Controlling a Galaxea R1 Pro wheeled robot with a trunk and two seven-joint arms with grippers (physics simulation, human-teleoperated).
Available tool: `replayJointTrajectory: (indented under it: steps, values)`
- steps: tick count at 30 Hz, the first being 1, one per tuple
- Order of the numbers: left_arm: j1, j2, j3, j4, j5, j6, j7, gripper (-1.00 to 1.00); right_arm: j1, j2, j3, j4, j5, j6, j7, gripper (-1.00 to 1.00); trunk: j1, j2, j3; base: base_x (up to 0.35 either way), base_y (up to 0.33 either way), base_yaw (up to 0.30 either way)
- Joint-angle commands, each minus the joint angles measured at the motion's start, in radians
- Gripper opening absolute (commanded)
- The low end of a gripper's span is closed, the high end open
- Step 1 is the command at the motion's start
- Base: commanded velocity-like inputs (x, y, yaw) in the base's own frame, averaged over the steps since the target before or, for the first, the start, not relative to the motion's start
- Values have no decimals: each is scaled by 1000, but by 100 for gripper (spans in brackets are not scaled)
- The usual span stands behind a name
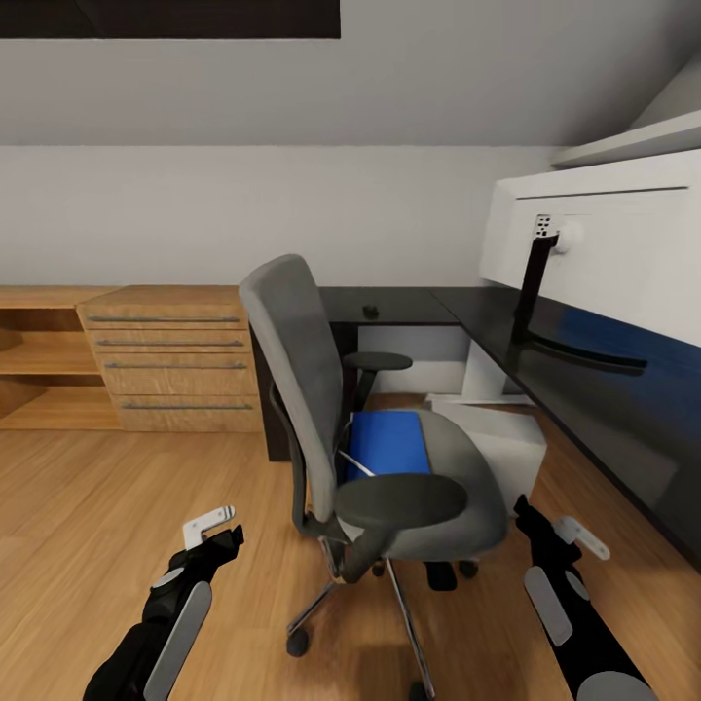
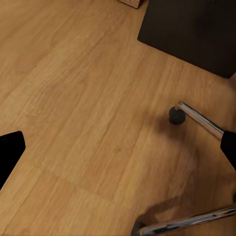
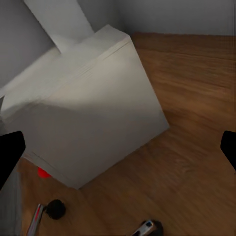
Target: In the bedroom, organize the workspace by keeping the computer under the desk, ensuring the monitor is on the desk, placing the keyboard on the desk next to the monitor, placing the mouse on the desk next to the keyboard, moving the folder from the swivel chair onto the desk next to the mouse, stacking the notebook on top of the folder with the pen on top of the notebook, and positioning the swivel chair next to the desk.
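The grey swivel chair (image 1: 292, 370) stands on the floor in front of the black L-shaped desk (image 1: 594, 399), its back to the left. A blue folder (image 1: 389, 440) lies on its seat, with a thin pale line across the near corner that I cannot identify. The white monitor (image 1: 623, 243) stands on the desk at the right, back side showing. A small dark mouse (image 1: 370, 312) sits on the desk's far corner. The white computer (image 1: 511, 443) (image 3: 83, 113) rests on the floor under the desk. My left gripper (image 1: 226, 538) (image 2: 118, 152) hangs open over bare floor left of the chair. My right gripper (image 1: 528, 513) (image 3: 118, 152) is open, facing the computer.
A wooden drawer unit (image 1: 175, 360) and low shelves (image 1: 39, 360) line the back wall at the left. The chair's chrome legs (image 2: 201, 120) and casters (image 2: 177, 115) spread over the wood floor (image 1: 88, 506). Something small and red (image 3: 43, 172) lies by the computer's base.
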Motion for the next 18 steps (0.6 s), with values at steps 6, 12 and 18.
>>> replayJointTrajectory:
  steps: [6,12,18]
  values:
    - [-1,1,-2,-1,9,3,11,100,0,-28,3,1,-70,32,2,100,0,0,-1,30,0,0]
    - [-1,1,-2,-1,9,1,10,100,0,-35,3,1,-75,65,37,100,0,0,-1,70,0,0]
    - [-1,1,-1,-1,9,1,11,100,0,-45,2,1,-94,111,117,100,0,0,-1,74,0,0]
